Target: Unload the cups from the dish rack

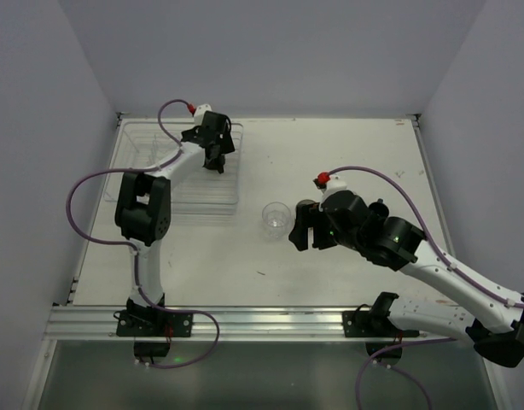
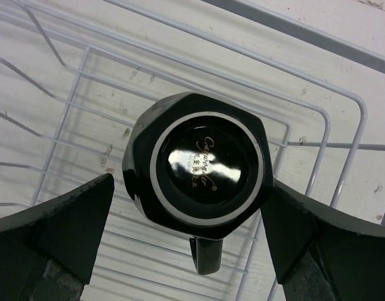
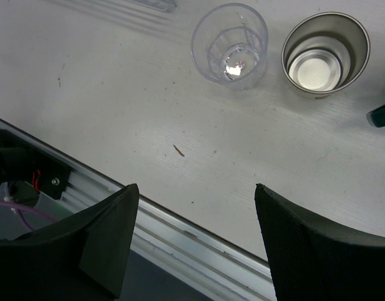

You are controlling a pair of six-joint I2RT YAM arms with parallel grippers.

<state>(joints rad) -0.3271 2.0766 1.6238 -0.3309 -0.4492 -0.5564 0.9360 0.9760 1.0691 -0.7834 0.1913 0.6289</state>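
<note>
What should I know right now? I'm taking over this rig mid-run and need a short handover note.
Left gripper: open, jaws either side of the black mug, which sits upside down in the dish rack; not clamped yet.
Right gripper: open, empty, above the table.
Done: clear cup and metal cup stand upright on the table, outside the rack; a dark teal thing is cut off beside them.
To do: lift out the mug; part of the rack is hidden in the top view, so check it.

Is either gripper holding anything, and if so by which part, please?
Nothing yet: the left gripper straddles the mug with jaws open; the right gripper is empty.
</note>
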